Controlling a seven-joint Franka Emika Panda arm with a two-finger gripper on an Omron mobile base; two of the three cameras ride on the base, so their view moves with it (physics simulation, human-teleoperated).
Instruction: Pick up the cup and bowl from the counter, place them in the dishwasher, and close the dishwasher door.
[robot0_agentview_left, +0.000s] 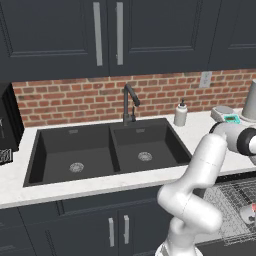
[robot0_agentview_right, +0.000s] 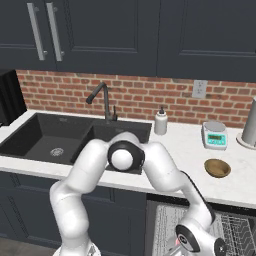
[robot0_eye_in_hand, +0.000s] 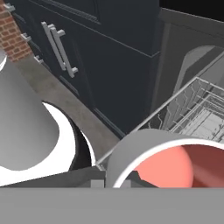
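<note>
Left base view: the arm rises lower right and reaches down to the open dishwasher (robot0_agentview_left: 235, 210), whose wire rack (robot0_agentview_left: 232, 200) is cut off by the right edge. A pale shape with a red touch is above the rack at the far right, likely the cup (robot0_agentview_left: 248, 213), half out of frame. The gripper itself is too hidden to judge here. On the counter (robot0_agentview_left: 100, 187): one black double sink (robot0_agentview_left: 107, 150), one tap (robot0_agentview_left: 129, 104), one pump bottle (robot0_agentview_left: 180, 114), one scale (robot0_agentview_left: 225, 115) and one tall grey vessel (robot0_agentview_left: 250, 102), clipped at the edge. No writing can be read.

Right base view: the bowl (robot0_agentview_right: 217, 168) lies alone on the counter near its front edge, right of the sink, in front of the scale. The arm bends down over the rack at the bottom edge; the hand is cut off there. One wall socket (robot0_agentview_right: 199, 89) sits on the brick. The scale's display is too small to read.

Hand view: the cup, red inside, fills the lower right, cropped at the bottom, with rack wires behind it. The fingertips are hidden, but the jaws are drawn together, apparently clamped on the cup. Two bar handles (robot0_eye_in_hand: 59, 46) show on the cupboard.
</note>
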